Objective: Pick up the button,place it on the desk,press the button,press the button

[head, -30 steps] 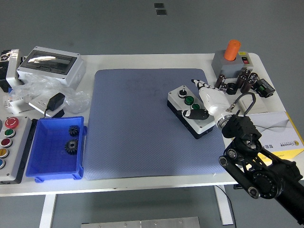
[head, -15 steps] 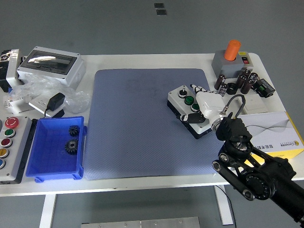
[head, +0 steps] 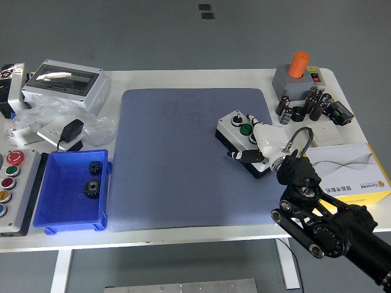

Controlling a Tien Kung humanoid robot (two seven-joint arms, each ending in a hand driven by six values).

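Observation:
The button box (head: 235,129) is white on a black base and lies on the blue mat (head: 171,159), right of its middle. A grey button (head: 235,121) and a green button (head: 245,129) show on its top. My right hand (head: 263,140) is white with black fingertips and lies over the near right half of the box. Its fingers reach to just beside the green button and its thumb (head: 239,155) hangs at the box's near left edge. The fingers are stretched out, not closed around the box. The rest of the box's top is hidden under the hand.
A blue bin (head: 72,190) with two black gears stands at the left. A panel of coloured buttons (head: 11,183) is at the far left. A grey enclosure (head: 64,84) is at the back left. An orange-topped switch (head: 296,72), several dark cylinders (head: 311,105) and a yellow-white box (head: 357,171) are on the right.
My right hand has drawn back toward me and dropped lower onto the box. The green button, in plain view before, still shows. The box has moved slightly to the right.

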